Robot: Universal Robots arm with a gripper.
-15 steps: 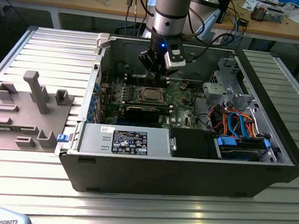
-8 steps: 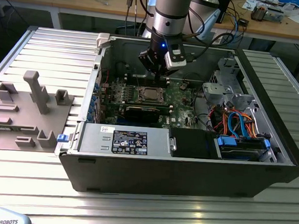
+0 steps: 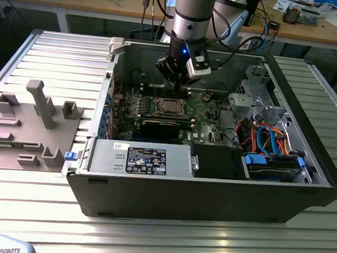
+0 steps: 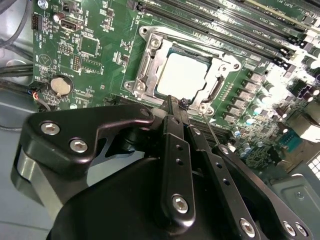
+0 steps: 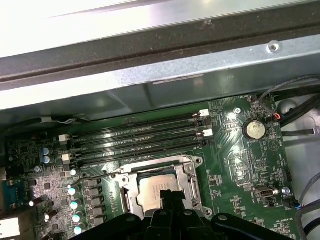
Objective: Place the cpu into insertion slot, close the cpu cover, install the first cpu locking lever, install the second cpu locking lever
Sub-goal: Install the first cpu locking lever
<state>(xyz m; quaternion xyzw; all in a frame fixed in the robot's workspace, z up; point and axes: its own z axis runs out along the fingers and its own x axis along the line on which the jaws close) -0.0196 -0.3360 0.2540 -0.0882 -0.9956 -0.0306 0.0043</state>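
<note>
Fingers (image 4: 172, 107) of the gripper (image 4: 175, 102) look pressed together with nothing between them, their tips hovering just at the edge of the socket in the second wrist view. The cpu (image 4: 182, 75) already lies flat in the insertion slot (image 4: 216, 89), its silver top showing through the square opening of the cpu cover (image 4: 150, 65), which sits folded down over it. A thin wire lever (image 4: 212, 131) runs out from the cover's corner right beside the fingertips; whether it is latched I cannot tell.

In the first wrist view the same cpu (image 5: 155, 190) sits framed by the cover, next to the long memory slots (image 5: 140, 137) and a coin cell battery (image 5: 254, 130). The exterior view shows the gripper (image 3: 181, 75) poised above the socket inside the open computer case (image 3: 210, 187), on a ribbed metal table (image 3: 64, 44).

To do a lever step well, I judge the closed tips should bear on the wire itself and keep off the cover and chip.
</note>
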